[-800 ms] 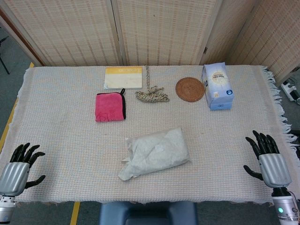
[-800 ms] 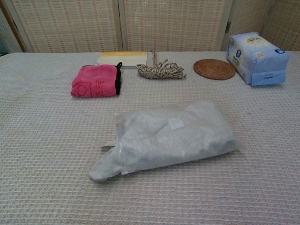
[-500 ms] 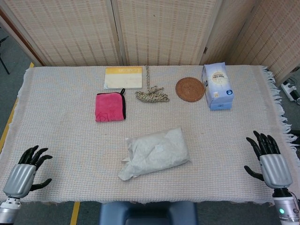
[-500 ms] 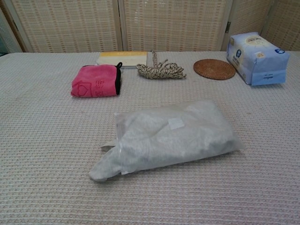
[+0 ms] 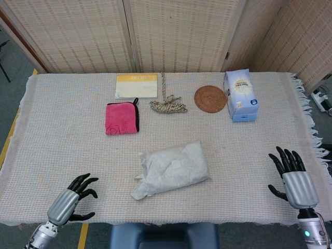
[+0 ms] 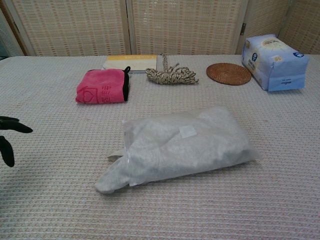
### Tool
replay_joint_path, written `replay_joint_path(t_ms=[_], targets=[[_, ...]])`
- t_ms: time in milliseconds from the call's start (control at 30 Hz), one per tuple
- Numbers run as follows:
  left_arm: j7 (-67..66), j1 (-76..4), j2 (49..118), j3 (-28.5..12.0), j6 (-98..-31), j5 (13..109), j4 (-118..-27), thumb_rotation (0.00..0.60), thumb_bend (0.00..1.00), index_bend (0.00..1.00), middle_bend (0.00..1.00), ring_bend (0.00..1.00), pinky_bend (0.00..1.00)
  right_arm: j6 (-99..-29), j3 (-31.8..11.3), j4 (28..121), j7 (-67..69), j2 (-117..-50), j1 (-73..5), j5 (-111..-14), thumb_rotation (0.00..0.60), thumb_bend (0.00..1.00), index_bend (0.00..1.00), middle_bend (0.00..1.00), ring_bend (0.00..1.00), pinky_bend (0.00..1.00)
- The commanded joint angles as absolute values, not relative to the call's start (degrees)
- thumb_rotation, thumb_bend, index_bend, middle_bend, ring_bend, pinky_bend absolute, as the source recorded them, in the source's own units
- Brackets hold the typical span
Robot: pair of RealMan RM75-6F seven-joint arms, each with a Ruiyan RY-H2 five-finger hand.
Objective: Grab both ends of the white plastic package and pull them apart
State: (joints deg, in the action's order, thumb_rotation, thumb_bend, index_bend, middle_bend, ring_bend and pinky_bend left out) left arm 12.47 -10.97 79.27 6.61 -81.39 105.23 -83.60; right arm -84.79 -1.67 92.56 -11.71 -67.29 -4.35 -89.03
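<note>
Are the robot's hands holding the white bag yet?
No, nothing is held. The left hand and right hand are both open with fingers spread, off to the sides of the bag, not touching it.

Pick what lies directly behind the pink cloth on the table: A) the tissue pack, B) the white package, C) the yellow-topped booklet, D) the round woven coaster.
C: the booklet sits just beyond the pink cloth, toward the screen; the coaster and tissue pack lie off to the right.

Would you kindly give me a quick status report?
Left hand open, right hand open. White plastic package untouched at centre. Path unobstructed.
</note>
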Motion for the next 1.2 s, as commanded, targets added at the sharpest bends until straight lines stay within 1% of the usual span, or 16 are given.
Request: replay_joint_path(t_ms=[33,200,300,400,633,967,1200], targets=[[14.9,-12.8,88.3,5.4,-80.2,105.1,-77.7,0.6,0.18,0.51,0.17,0.02,0.11,-84.2,-1.7,92.3,-12.5,-67.7,-4.6,-88.6,0.6,0.12,0.12,0.0,0.0,0.0],[12.1,-14.3,96.4,3.7,-79.4,104.3,-71.3,0.6,0.19,0.51,0.17,0.01,0.09,-83.4,-1.9,92.0,-12.8,-67.9,-4.9,-87.9,0.6,0.12,0.12,0.0,0.0,0.0],[11.6,-15.4,99.6,2.7,-79.1,103.7,-68.8,0.6,0.2,0.51,0.15,0.0,0.08,-82.8,-1.9,91.8,-12.9,-68.0,-5.1,-87.5,0.6,0.12,0.12,0.0,0.0,0.0],[12.0,-16.3,102.0,2.1,-79.5,103.4,-66.8,0.6,0.23,0.5,0.12,0.0,0.07,-82.3,-2.1,91.7,-13.2,-68.2,-5.4,-87.0,0.6,0.12,0.12,0.0,0.0,0.0],[12.1,-17.9,105.7,1.5,-78.5,101.7,-65.0,0.6,0.24,0.49,0.08,0.0,0.06,-81.4,-2.5,91.5,-13.3,-68.4,-5.8,-85.7,0.6,0.12,0.12,0.0,0.0,0.0],[9.4,-18.9,110.4,2.2,-78.1,100.5,-63.7,0.592,0.24,0.49,0.08,0.0,0.05,-81.4,-2.6,92.0,-12.1,-67.6,-5.8,-85.4,0.6,0.12,0.12,0.0,0.0,0.0],[7.2,-19.3,113.4,1.6,-77.7,98.8,-60.3,0.59,0.24,0.49,0.08,0.0,0.05,-81.7,-2.3,92.4,-10.7,-66.7,-5.6,-85.9,0.6,0.12,0.11,0.0,0.0,0.0]])
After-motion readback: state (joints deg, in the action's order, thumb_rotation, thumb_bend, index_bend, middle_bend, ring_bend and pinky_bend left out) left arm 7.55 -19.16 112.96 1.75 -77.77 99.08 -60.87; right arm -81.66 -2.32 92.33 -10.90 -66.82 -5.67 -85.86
